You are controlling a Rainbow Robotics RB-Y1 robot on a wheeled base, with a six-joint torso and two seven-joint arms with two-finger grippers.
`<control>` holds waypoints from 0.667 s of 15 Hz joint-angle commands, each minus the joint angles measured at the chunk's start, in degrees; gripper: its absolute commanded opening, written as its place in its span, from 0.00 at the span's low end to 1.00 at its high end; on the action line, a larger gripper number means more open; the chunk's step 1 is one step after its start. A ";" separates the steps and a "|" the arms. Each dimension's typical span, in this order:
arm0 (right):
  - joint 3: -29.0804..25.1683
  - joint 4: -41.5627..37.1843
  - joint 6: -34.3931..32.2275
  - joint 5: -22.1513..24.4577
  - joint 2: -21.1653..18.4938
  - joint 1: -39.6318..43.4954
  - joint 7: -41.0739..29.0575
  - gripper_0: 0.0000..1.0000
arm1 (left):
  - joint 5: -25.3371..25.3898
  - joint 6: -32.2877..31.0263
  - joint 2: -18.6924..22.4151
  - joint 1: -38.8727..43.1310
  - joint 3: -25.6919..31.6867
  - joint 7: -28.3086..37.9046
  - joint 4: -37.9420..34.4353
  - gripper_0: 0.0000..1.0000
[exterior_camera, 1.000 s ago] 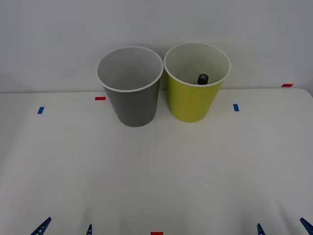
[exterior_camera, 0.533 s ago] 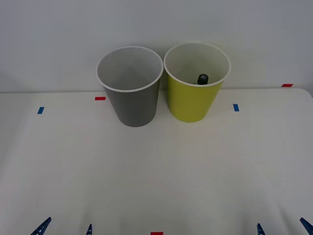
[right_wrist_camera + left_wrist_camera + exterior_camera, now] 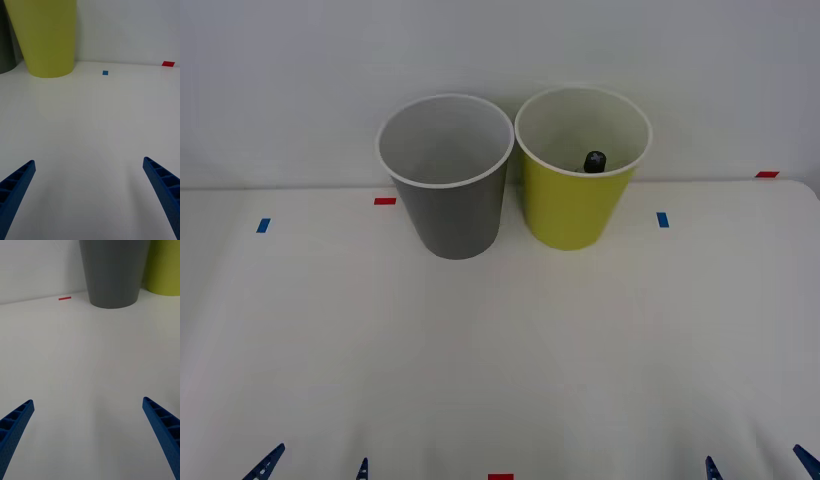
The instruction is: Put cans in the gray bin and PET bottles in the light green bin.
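- The gray bin [image 3: 446, 180] and the light green bin [image 3: 582, 170] stand upright, side by side and just about touching, at the far edge of the white table [image 3: 500, 350], close to the wall.
- The PET bottle [image 3: 594, 161] is already inside the light green bin; only its black cap peeks above the near rim, leaning toward that bin's front wall.
- The gray bin's white inside looks bare as far as the front view reaches; its floor is hidden, so what lies at the bottom cannot be told.
- The left gripper [image 3: 88, 435] hangs low over the near part of the table, fingers spread wide apart and holding nothing, facing the gray bin.
- The right gripper [image 3: 90, 195] sits likewise on the other side, fingers wide apart and holding nothing, facing the light green bin.
- Small red and blue tape marks [image 3: 385, 201] dot the table; no can or further bottle lies on it.
- Judging from this, the sorting looks finished or between items: the bottle step is done.
- Any next move calls for a fresh item on the table; otherwise both arms need only rest.
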 commanded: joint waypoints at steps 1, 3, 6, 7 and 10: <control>0.00 0.00 0.00 0.00 0.00 0.00 0.00 1.00 | 0.00 0.00 0.00 0.00 0.00 0.00 0.00 1.00; 0.00 0.00 0.00 0.00 0.00 0.00 0.00 1.00 | 0.00 0.00 0.00 0.00 0.00 0.00 0.00 1.00; 0.00 0.00 0.00 0.00 0.00 0.00 0.00 1.00 | 0.00 0.00 0.00 0.00 0.00 0.00 0.00 1.00; 0.00 0.00 0.00 0.00 0.00 0.00 0.00 1.00 | 0.00 0.00 0.00 0.00 0.00 0.00 0.00 1.00; 0.00 0.00 0.00 0.00 0.00 0.00 0.00 1.00 | 0.00 0.00 0.00 0.00 0.00 0.00 0.00 1.00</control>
